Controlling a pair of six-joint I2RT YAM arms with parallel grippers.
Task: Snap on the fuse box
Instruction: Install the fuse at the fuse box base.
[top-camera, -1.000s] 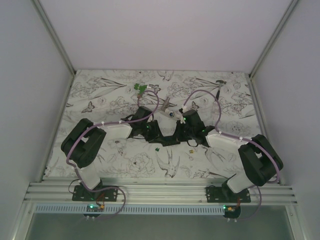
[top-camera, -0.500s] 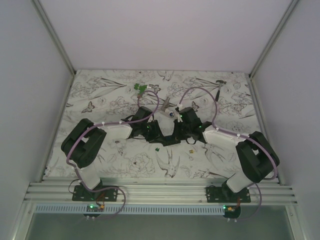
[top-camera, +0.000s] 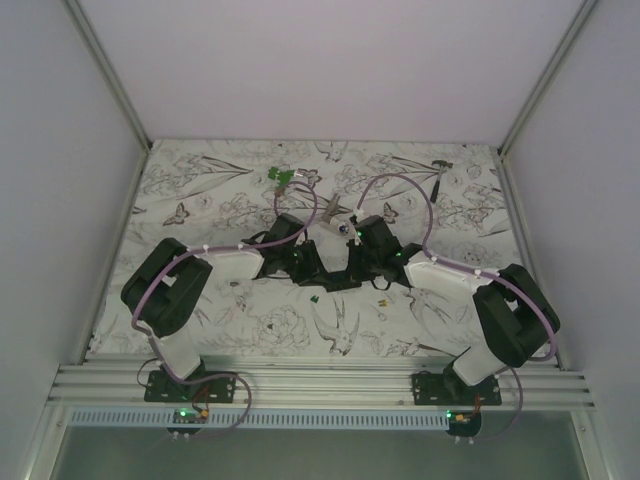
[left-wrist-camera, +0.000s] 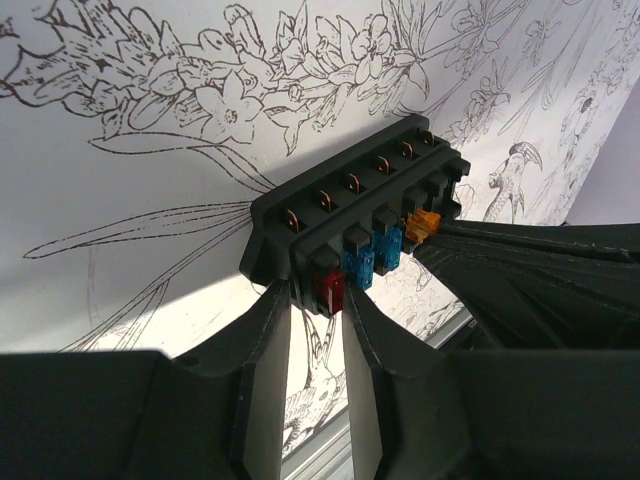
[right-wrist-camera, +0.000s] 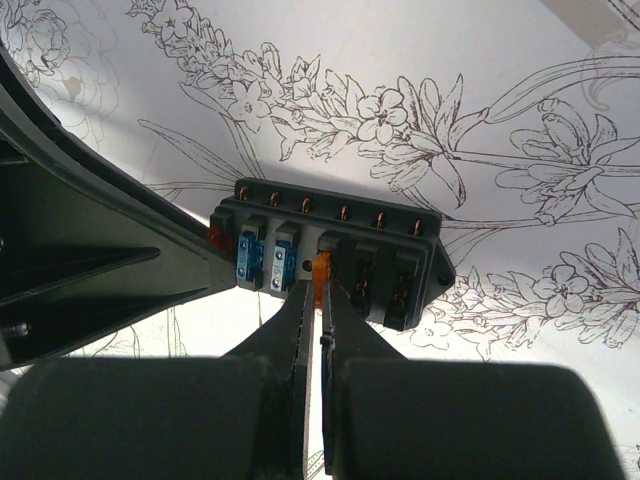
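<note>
The fuse box (left-wrist-camera: 360, 225) is a black block with a row of slots, held above the floral cloth. It carries a red fuse (left-wrist-camera: 331, 290), two blue fuses (left-wrist-camera: 372, 255) and an orange fuse (left-wrist-camera: 422, 226). My left gripper (left-wrist-camera: 318, 300) is shut on the box's end by the red fuse. My right gripper (right-wrist-camera: 321, 290) is shut on the orange fuse (right-wrist-camera: 321, 270), which sits at the third slot of the box (right-wrist-camera: 330, 245). In the top view the two grippers, left (top-camera: 322, 268) and right (top-camera: 352, 268), meet at the table's middle and the box shows between their fingers.
Small loose bits lie on the cloth just in front of the grippers: a green one (top-camera: 313, 297) and yellow ones (top-camera: 382, 299). A green clip-like piece (top-camera: 280, 177) lies at the back, a grey metal tool (top-camera: 440, 165) at the back right. White walls enclose the table.
My right arm has shifted a little to the left, towards the left gripper. The left arm has stayed in place.
</note>
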